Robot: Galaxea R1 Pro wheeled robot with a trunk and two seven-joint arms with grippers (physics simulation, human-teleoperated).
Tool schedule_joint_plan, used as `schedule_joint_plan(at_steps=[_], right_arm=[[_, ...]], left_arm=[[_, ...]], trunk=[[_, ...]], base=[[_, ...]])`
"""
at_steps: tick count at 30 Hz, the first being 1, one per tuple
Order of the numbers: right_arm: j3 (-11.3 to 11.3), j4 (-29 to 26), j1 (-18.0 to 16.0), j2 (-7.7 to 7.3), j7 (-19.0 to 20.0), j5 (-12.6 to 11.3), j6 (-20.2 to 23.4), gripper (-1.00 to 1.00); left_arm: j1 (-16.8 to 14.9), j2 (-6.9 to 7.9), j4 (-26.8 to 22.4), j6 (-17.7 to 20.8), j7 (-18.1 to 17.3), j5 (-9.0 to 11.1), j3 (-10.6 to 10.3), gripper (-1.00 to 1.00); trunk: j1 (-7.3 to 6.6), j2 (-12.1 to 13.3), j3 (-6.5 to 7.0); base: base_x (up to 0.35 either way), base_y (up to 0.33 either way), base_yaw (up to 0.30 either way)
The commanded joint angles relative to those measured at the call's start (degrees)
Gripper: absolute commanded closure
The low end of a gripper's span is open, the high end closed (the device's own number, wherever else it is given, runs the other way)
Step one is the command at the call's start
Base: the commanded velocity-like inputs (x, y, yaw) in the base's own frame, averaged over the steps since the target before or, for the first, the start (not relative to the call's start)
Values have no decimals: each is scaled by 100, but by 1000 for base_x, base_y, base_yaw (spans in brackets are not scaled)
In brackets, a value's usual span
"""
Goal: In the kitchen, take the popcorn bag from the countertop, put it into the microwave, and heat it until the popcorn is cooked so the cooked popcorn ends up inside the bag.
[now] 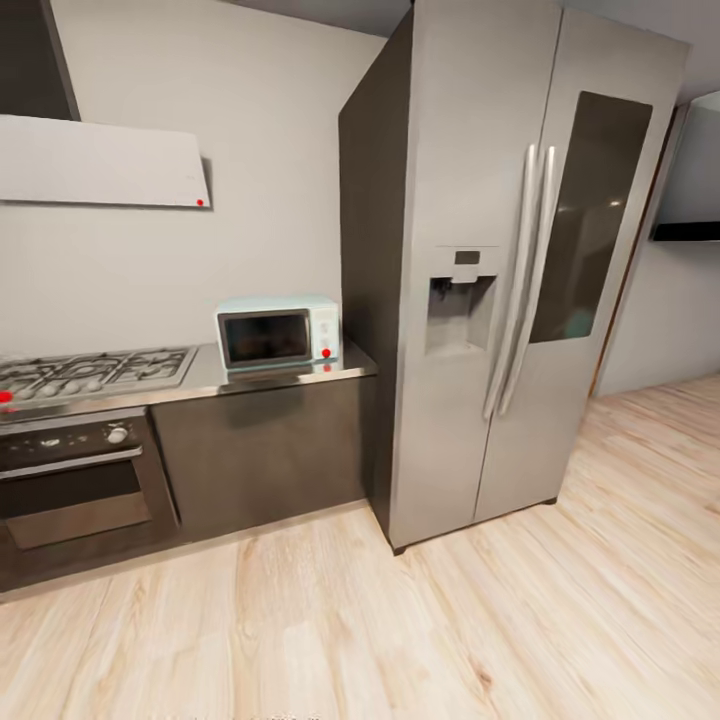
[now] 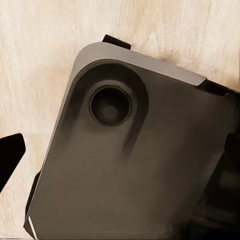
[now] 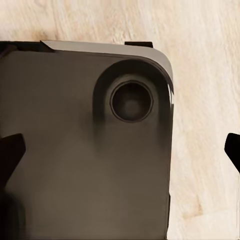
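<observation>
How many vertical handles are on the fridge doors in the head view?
2. Both handles stand side by side at the middle of the fridge, where its doors meet: the left handle and the right handle. Neither appears hidden.

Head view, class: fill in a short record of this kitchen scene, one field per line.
microwave: mint-blue, door shut, on the countertop beside the fridge
fridge: tall steel two-door unit, right of the microwave
hob: steel gas hob, left of the microwave
oven: built-in, under the hob
floor: pale wood planks
popcorn bag: cannot tell from here
</observation>
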Motion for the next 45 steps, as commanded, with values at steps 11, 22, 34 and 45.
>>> schedule_joint_plan(at_steps=[11, 22, 34, 45], right_arm=[[88, 0, -1, 0, -39, 948, 7, -100], [68, 1, -1, 1, -49, 1328, 37, -100], [65, 1, -1, 1, -58, 1328, 40, -100], [74, 1, -1, 1, -122, 1346, 63, -100]], left_arm=[[1, 14, 102, 0, 0, 7, 42, -100], [1, 17, 95, 8, 7, 18, 54, -100], [1, 17, 95, 8, 16, 26, 54, -100], [1, 21, 98, 69, 17, 36, 45, -100]], trunk=[[0, -3, -5], [0, -3, -5], [0, -3, -5], [0, -3, -5]], base=[[0, 0, 300], [0, 0, 300], [276, 0, 270], [322, 0, 7]])
